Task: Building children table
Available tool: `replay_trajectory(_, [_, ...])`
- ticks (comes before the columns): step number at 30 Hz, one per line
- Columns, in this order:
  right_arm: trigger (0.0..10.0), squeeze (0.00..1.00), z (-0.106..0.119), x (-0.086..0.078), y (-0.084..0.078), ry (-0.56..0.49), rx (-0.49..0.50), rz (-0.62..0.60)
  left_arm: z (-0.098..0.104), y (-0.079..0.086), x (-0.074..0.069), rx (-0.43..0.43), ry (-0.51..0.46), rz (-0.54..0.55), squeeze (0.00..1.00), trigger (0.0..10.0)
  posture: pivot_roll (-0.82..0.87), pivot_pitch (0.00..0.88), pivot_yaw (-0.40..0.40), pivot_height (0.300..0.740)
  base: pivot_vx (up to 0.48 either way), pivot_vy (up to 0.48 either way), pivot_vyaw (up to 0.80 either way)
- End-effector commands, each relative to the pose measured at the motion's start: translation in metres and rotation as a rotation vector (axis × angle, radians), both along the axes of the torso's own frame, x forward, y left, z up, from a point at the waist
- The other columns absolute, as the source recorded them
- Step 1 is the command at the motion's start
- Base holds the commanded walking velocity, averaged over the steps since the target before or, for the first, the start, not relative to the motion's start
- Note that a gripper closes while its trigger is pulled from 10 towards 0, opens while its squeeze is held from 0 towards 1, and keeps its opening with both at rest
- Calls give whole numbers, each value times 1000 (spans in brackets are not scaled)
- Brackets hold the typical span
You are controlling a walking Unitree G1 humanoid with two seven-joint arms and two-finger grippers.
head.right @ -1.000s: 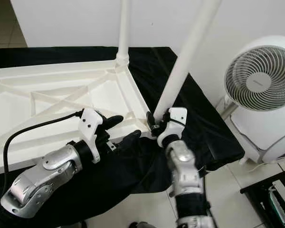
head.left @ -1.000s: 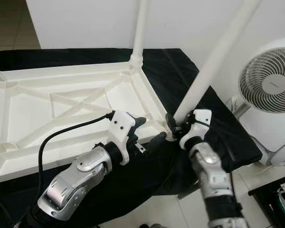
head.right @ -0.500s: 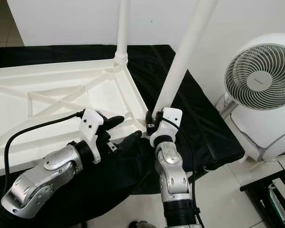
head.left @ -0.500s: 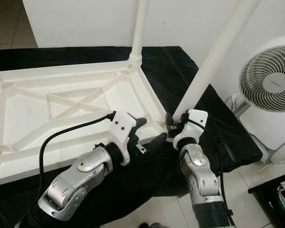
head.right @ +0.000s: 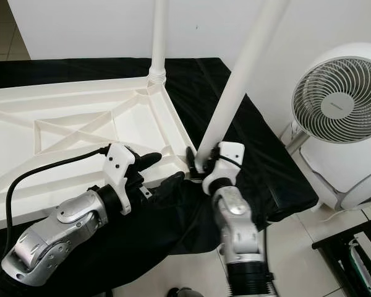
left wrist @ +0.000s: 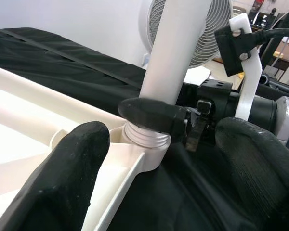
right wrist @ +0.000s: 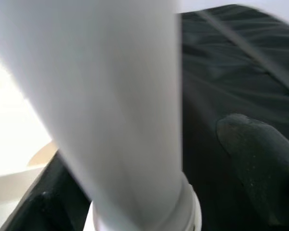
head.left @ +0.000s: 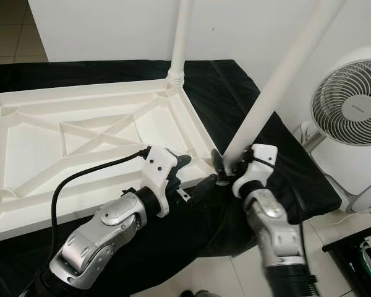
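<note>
Threading leg into the near right corner socket of the upturned tabletop: right gripper is open around its base, so keep it square to the threads, while left gripper, fingers apart, straddles that corner to steady it. Black cloth covers the worktop; white fan stands right, white wall behind, another leg upright at the far right corner.

You see two silver jointed arms, each ending in a white plastic bracket and rounded black fingers: the left gripper trails a black cable, and the right gripper carries one too.
</note>
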State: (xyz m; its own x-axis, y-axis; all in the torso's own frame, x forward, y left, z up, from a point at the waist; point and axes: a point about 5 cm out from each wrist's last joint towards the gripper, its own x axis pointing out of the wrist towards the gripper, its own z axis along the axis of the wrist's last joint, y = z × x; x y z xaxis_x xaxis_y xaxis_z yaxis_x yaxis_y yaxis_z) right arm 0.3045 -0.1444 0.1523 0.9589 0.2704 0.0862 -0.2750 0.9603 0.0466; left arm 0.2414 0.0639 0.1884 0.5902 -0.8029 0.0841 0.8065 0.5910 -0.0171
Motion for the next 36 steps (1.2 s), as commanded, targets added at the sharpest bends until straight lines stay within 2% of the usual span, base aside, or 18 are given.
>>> replay_trajectory(1, [10000, 0, -2, 1, -10, -4, -23, 81, 0, -7, -9, 7, -6, -156, 0, 10000, 88, 141, -130, 740, 0, 0, 0])
replay_trajectory(2, [10000, 0, -3, 3, -16, -3, -59, 130, 0, -7, -9, 9, -7, -157, 0, 10000, 88, 141, -130, 740, 0, 0, 0])
replay_trajectory(3, [10000, 0, -3, 3, -16, -3, -59, 130, 0, -7, -9, 9, -7, -157, 0, 10000, 88, 141, -130, 740, 0, 0, 0])
replay_trajectory(5, [10000, 0, -4, 8, -25, -7, -119, 242, 0, -6, -9, 11, -7, -158, 0, 10000, 86, 137, -118, 740, 0, 0, 0])
replay_trajectory(7, [10000, 0, -4, 8, -25, -7, -119, 242, 0, -6, -9, 11, -7, -158, 0, 10000, 86, 137, -118, 740, 0, 0, 0])
replay_trajectory(8, [10000, 0, -3, 16, -29, -5, -157, 329, 1, -6, -8, 13, -8, -158, 0, 10000, 88, 136, -116, 740, 0, 0, 0])
replay_trajectory(11, [10000, 0, -3, 19, -30, -5, -166, 352, 1, -5, -8, 13, -9, -157, 0, 10000, 88, 136, -116, 740, 0, 0, 0])
replay_trajectory(17, [10000, 0, -1, 32, -20, -16, -210, 417, 2, -4, -8, 18, -10, -151, 0, 10000, 104, 138, -113, 740, 0, 0, 0])
replay_trajectory(18, [10000, 0, -1, 37, -14, -15, -216, 436, 2, -3, -8, 19, -11, -147, 0, 10000, 119, 137, -113, 740, 0, 0, 0])
replay_trajectory(24, [10000, 0, -3, 44, -3, -17, -200, 477, 2, -2, -9, 21, -12, -141, 0, 10000, 133, 138, -114, 740, 0, 0, 0])
replay_trajectory(25, [9490, 0, -4, 46, 0, -20, -194, 492, 2, -1, -9, 22, -12, -140, 0, 10000, 136, 139, -114, 740, 0, 0, 0])
replay_trajectory(26, [9490, 0, -4, 46, 0, -20, -194, 492, 2, -1, -9, 22, -12, -140, 0, 10000, 136, 139, -114, 740, 0, 0, 0])
replay_trajectory(27, [5451, 0, -5, 46, 2, -18, -190, 504, 3, -1, -10, 23, -12, -138, 0, 10000, 138, 139, -113, 740, 0, 0, 0])
replay_trajectory(28, [5451, 0, -5, 46, 2, -18, -190, 504, 3, -1, -10, 23, -12, -138, 0, 10000, 138, 139, -113, 740, 0, 0, 0])
replay_trajectory(29, [0, 0, -7, 46, 5, -20, -180, 527, 3, -1, -10, 24, -12, -136, 0, 10000, 139, 141, -115, 740, 0, 0, 0])
replay_trajectory(36, [0, 0, -7, 41, 7, -46, -137, 582, 2, -1, -10, 24, -10, -136, 0, 10000, 129, 141, -115, 740, 0, 0, 0])
